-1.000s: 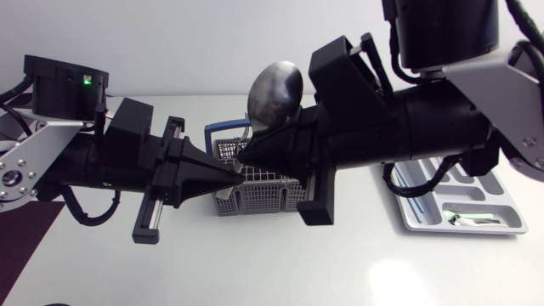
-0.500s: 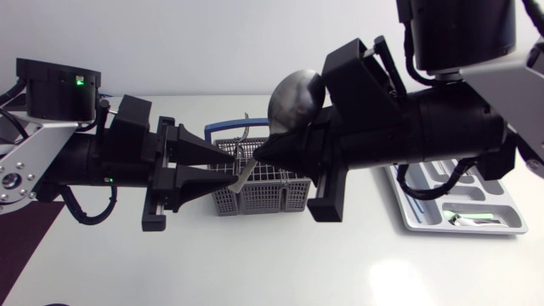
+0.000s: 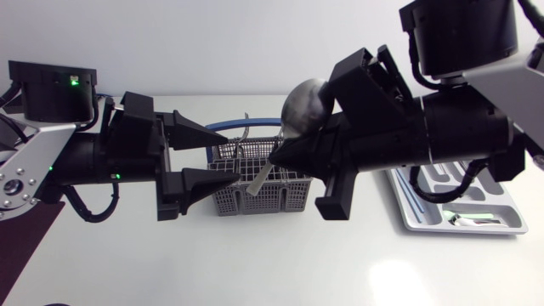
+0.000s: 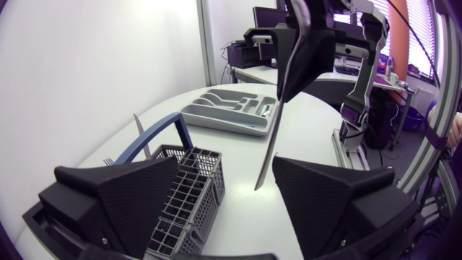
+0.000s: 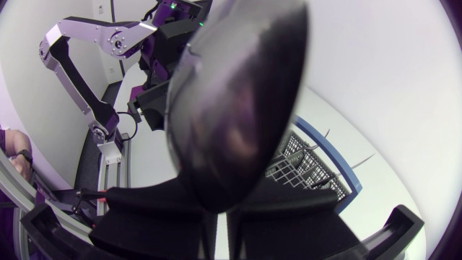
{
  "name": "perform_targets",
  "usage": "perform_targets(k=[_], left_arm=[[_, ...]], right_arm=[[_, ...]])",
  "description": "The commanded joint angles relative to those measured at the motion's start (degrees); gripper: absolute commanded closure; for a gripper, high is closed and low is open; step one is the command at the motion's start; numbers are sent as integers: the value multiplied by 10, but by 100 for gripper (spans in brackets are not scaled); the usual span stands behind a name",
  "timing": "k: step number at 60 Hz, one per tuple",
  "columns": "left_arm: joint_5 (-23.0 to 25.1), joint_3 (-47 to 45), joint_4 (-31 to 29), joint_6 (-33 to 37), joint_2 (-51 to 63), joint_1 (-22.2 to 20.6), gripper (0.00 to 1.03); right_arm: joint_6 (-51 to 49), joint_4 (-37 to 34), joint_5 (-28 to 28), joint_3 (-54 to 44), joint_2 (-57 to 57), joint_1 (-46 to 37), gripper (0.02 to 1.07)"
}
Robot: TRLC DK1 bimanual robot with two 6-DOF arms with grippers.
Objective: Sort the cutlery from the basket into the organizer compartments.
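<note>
The spoon (image 3: 304, 106) is large, polished steel, with a deep rounded bowl and a long flat handle that widens toward its end. It is one piece, held tilted: the bowl is up at about 1 o'clock from the basket (image 3: 255, 197), and the handle slants down toward 7 o'clock over the basket's grid. The right gripper (image 3: 276, 157) is clamped on its neck just below the bowl. The left gripper (image 3: 228, 158) faces it from 9 o'clock with its jaws wide apart. In the left wrist view the handle's end (image 4: 268, 144) hangs between the two fingers (image 4: 123, 195), touching neither. There is one grey mesh basket with a blue handle. Two pieces stand in it, a thin blade (image 4: 138, 133) and fork tines (image 4: 108, 162). One grey organizer (image 3: 493, 208) lies at 3 o'clock from the basket, with pieces visible in its near compartment.
</note>
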Motion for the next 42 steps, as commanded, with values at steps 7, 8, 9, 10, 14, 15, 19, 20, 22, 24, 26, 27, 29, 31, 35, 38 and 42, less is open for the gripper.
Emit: perform_targets(k=[7,8,9,10,14,15,19,20,22,24,26,27,29,31,35,38,42], left_arm=[[-58,-18,35,-29,-9,-26,10],[-64,-18,38,-31,-9,-26,10],[-68,-19,40,-33,-8,-27,10],[-71,-20,40,-35,-8,-29,10],[-91,-24,47,-35,-7,-42,10],[-94,-25,48,-35,-7,-44,10],[-109,-30,53,-35,-3,-58,10],[-112,-31,54,-35,-3,-62,10],[-120,-35,56,-35,-2,-71,10],[-127,-37,58,-35,0,-80,10],[-133,-40,61,-35,4,-90,10],[-135,-41,62,-36,5,-92,10],[-138,-42,62,-38,6,-99,10],[-141,-44,64,-39,6,-106,10],[-143,-44,66,-41,7,-110,10],[-151,-45,72,-41,8,-113,10],[-156,-44,76,-42,8,-107,10]], right_arm=[[2,-13,4,20,-9,9,101],[3,-13,4,21,-9,9,101],[4,-14,4,22,-10,9,101],[5,-13,4,23,-10,9,101],[8,-13,4,26,-10,10,101],[10,-11,4,26,-10,10,101],[14,-4,7,29,-7,12,101],[14,-2,8,29,-6,12,101],[15,1,9,31,-2,12,101],[18,6,9,32,1,12,101],[19,10,9,32,3,13,101],[20,13,9,32,4,12,101],[22,16,9,32,6,12,101],[24,20,9,32,9,12,101],[25,22,10,32,11,12,101],[25,23,12,31,10,10,101],[23,20,12,26,4,-3,101]])
